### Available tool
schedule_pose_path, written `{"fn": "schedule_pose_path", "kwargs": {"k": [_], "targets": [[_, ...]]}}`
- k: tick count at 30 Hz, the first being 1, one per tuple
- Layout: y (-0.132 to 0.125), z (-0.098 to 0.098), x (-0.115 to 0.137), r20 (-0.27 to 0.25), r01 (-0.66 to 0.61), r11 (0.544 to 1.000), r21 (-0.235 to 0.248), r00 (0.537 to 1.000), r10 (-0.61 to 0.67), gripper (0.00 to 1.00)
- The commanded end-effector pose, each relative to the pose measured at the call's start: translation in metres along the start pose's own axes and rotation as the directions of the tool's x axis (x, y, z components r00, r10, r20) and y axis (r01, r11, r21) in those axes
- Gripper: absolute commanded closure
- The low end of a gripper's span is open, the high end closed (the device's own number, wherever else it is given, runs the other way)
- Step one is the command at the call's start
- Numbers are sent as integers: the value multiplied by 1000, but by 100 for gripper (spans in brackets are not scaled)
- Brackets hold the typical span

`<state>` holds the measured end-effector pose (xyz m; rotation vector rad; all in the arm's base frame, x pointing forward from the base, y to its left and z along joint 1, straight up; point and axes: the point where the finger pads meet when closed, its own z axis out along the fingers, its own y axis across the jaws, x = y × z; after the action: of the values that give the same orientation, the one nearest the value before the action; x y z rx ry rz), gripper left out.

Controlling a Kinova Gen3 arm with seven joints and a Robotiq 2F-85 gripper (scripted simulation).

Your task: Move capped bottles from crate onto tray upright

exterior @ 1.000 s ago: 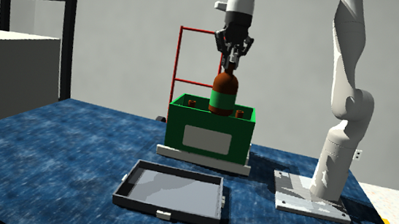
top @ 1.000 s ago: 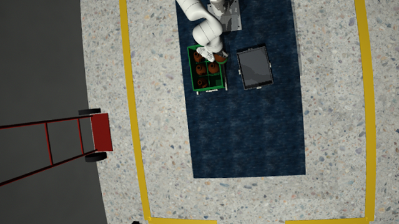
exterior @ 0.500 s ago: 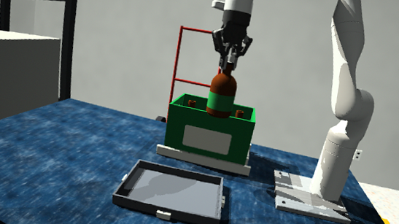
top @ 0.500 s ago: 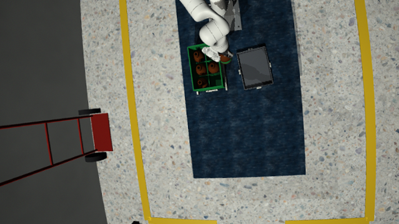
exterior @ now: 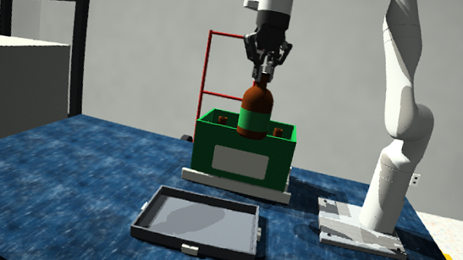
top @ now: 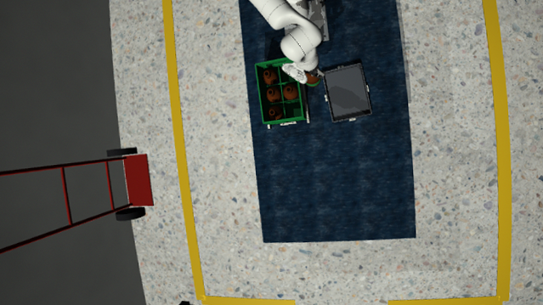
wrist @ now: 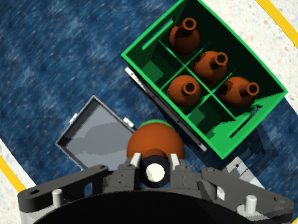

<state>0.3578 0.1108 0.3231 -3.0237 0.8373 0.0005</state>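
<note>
Between crate (top: 259, 94) (exterior: 244, 141) (wrist: 255, 124) and tray (top: 329, 102) (exterior: 191, 245) (wrist: 75, 119), the gripper (top: 318, 74) (exterior: 263, 76) (wrist: 155, 163) holds a bottle (top: 312, 79) (exterior: 256, 104) (wrist: 155, 142) aloft

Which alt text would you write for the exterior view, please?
A robot gripper holds a brown bottle with a green label upright in the air. Behind it stands a green crate with bottle necks showing inside; in front, an empty tray lies on a blue table.
</note>
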Motion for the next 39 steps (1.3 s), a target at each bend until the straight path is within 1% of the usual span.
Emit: {"fn": "schedule_pose_path", "kwargs": {"k": [1,5,8,22,25,39], "targets": [[-7,-1,-5,-4,-1,1000,-1,1000,1,100],[-13,-2,-10,-5,-1,1000,-2,1000,1,100],[-12,-1,-10,-2,0,1000,2,1000,0,100],[-33,-2,-29,-5,-1,1000,-2,1000,1,100],[-32,-2,-29,-3,-1,1000,3,1000,1,100],[-53,-1,-48,-5,-1,1000,-2,1000,1,100]]}}
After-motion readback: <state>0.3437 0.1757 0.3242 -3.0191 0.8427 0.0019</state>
